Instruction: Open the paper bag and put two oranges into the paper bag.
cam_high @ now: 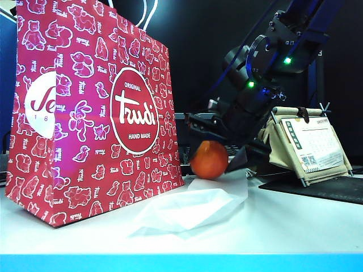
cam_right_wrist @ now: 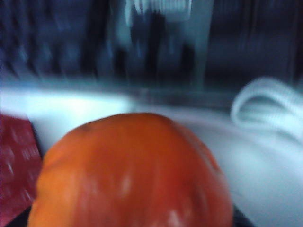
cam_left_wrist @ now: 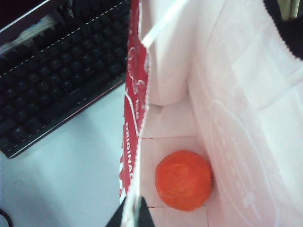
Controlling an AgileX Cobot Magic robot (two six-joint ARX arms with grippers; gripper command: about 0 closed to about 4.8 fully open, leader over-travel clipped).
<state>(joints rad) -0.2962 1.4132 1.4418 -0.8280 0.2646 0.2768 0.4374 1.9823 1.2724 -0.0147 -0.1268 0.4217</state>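
Paper bag: upright at table left edge, mouth open.
Left tool: clamped tight on bag rim.
First orange: on bag floor.
Second orange: mid-table, beside bag.
Right tool: closed around second orange, gripping.

The right arm is a dark build, black casings with a blue sheen along the upper links. Two small green lights glow on its rounded joint housings, one higher, one lower. A thin dark cable arcs off the left side of the housing. Down low, the right gripper shows black, angular fingers, the far one long and flat, the near one wedge-shaped. In the left wrist view, the left gripper gives us only two black pointed fingertips. In the right wrist view the picture is blurred; only a dark sliver of gripper shows.
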